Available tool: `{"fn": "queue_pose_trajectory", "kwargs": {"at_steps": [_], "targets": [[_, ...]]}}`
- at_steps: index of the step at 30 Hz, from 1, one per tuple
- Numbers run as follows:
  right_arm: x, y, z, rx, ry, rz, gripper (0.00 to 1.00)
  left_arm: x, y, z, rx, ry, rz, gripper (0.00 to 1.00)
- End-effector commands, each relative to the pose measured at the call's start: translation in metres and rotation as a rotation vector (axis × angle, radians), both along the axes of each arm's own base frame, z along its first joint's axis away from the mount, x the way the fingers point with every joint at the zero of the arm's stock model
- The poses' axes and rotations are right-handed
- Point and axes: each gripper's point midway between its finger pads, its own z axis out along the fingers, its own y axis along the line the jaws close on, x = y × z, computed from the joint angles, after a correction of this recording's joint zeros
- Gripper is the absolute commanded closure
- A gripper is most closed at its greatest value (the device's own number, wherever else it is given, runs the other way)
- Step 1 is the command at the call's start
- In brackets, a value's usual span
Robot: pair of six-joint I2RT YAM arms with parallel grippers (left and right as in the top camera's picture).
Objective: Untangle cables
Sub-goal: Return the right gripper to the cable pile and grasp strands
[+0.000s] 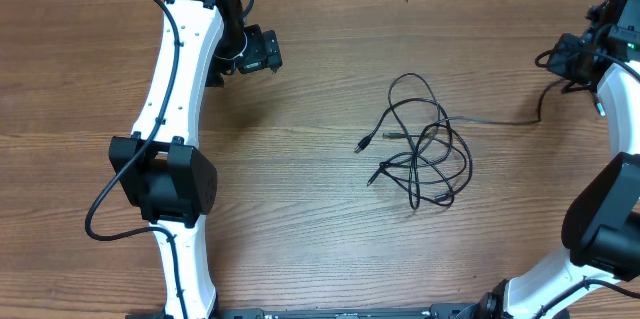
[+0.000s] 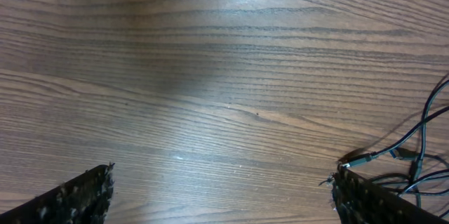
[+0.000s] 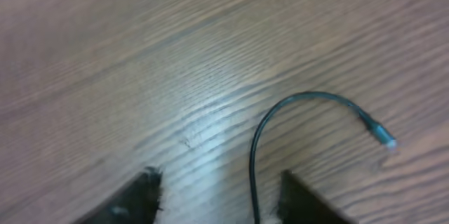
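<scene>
Hovering left gripper (image 2: 223, 171) at 10 o'clock, fingers spread wide, gripping nothing. Holding right gripper (image 3: 221, 178) part-open at 2 o'clock, straddling one loose strand (image 3: 254, 161). Leaving cables (image 1: 425, 144) tangled on table (image 1: 300, 209), 3 o'clock of centre.

No legible text, label, brand, number or sign in any of the three views.
</scene>
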Motion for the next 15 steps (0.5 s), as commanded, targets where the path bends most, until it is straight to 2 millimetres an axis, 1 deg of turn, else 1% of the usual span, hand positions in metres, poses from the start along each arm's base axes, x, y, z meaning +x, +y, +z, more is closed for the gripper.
{"fn": "queue_pose_trajectory", "kwargs": {"at_steps": [1,4,6,9,12,15], "targets": [[0.002,0.004,0.002,0.021,-0.011,0.016,0.41,0.004,0.004,0.002,0.011,-0.013,0.012,0.00],[0.006,0.020,0.002,0.105,-0.033,0.060,0.37,0.004,0.004,0.002,0.011,-0.013,0.012,0.01],[0.008,0.032,0.003,0.197,-0.055,0.049,0.35,0.004,0.004,0.002,0.011,-0.013,0.012,0.01],[0.007,0.058,0.004,0.378,-0.058,0.019,0.34,0.004,0.004,0.002,0.011,-0.013,0.012,0.01],[-0.008,0.090,0.000,0.531,0.015,0.029,0.30,0.004,0.004,0.002,0.011,-0.013,0.012,0.00],[-0.026,0.113,-0.008,0.578,0.115,0.042,0.21,0.004,0.004,0.002,0.011,-0.013,0.012,0.00]]}}
